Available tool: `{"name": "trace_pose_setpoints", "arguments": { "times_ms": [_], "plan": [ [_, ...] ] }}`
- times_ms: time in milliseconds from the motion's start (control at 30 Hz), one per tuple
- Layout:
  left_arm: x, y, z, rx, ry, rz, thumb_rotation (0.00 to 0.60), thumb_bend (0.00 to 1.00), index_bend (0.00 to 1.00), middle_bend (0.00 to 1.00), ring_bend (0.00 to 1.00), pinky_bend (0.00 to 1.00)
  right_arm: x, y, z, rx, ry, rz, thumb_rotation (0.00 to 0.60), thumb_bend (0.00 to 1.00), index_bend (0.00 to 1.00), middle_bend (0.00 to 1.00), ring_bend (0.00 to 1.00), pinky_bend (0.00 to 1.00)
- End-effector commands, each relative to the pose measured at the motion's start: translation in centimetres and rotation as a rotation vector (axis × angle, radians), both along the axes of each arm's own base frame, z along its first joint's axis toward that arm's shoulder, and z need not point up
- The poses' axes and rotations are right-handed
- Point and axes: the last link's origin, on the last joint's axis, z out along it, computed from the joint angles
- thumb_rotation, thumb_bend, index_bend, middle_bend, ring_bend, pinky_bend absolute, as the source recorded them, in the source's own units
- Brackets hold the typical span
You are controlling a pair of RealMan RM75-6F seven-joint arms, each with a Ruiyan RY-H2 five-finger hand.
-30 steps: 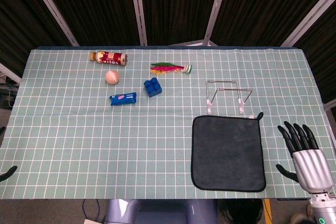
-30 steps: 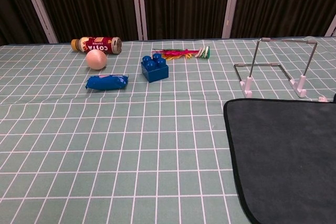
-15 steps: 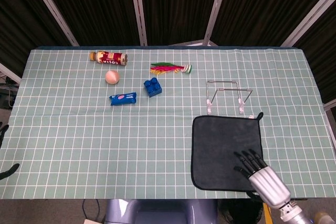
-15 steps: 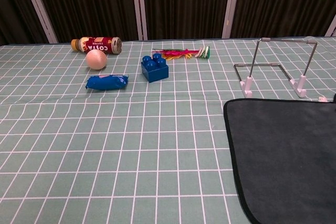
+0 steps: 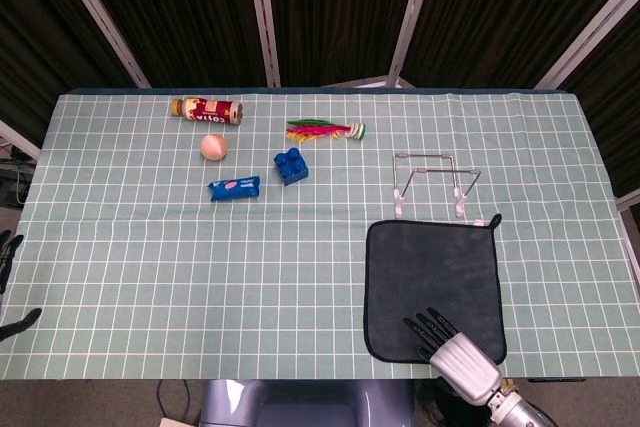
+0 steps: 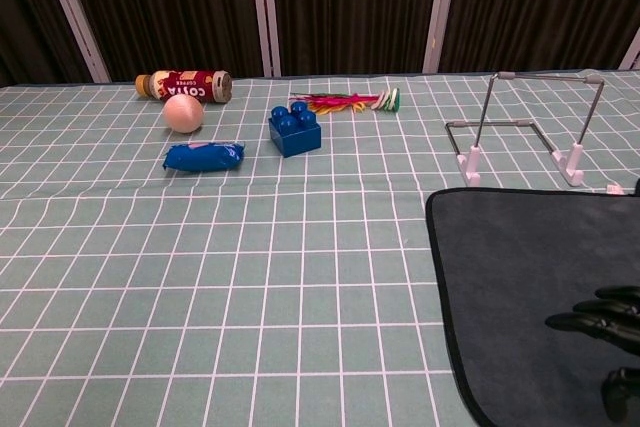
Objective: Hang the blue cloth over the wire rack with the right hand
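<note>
The worktop [image 5: 150, 267] is covered by a pale green cloth with a white grid, and behind it hang dark ribbed curtains [image 5: 330, 7] crossed by slanted light metal bars. At the far left edge of the head view, black fingertips of the left robot hand [image 5: 8, 287] show well above the worktop; they lie apart with nothing between them, though most of the hand is cut off.

Toward the back left lies a red printed tube [image 5: 208, 109] on its side, with a peach ball [image 5: 213, 146] just in front of it. Nearer the middle are a blue snack packet [image 5: 234, 187] and a blue toy brick [image 5: 291, 165], close together but apart. Behind the brick lies a bundle of red, yellow and green feathers [image 5: 322, 129].

Right of centre stands the wire rack [image 5: 432, 185], upright on pale feet, bare. Just in front of it the cloth [image 5: 430, 272], dark with a black border, lies flat on the worktop, its hanging loop at the back right corner.

The right robot hand [image 5: 455, 352] hovers at the cloth's near edge, dark fingers [image 6: 600, 317] spread over the fabric, gripping nothing.
</note>
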Motion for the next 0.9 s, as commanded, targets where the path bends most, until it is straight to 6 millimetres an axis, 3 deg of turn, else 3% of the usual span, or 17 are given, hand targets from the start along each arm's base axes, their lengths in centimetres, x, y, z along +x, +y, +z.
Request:
{"name": "trace_pose_setpoints", "arguments": {
  "times_ms": [33,900],
  "plan": [
    [0.0,0.0,0.0,0.001,0.001,0.001,0.6,0.0,0.0,0.0,0.0,0.0,-0.2,-0.2,-0.6,-0.016,0.024,0.024,0.6,0.14,0.39,0.0,0.0,0.0],
    [0.0,0.1,-0.2,-0.004,0.008,0.005,0.6,0.0,0.0,0.0,0.0,0.0,-2.0,-0.8,-1.7,-0.072,0.136,0.088,0.6,0.14,0.4,0.0,0.0,0.0]
  ]
}}
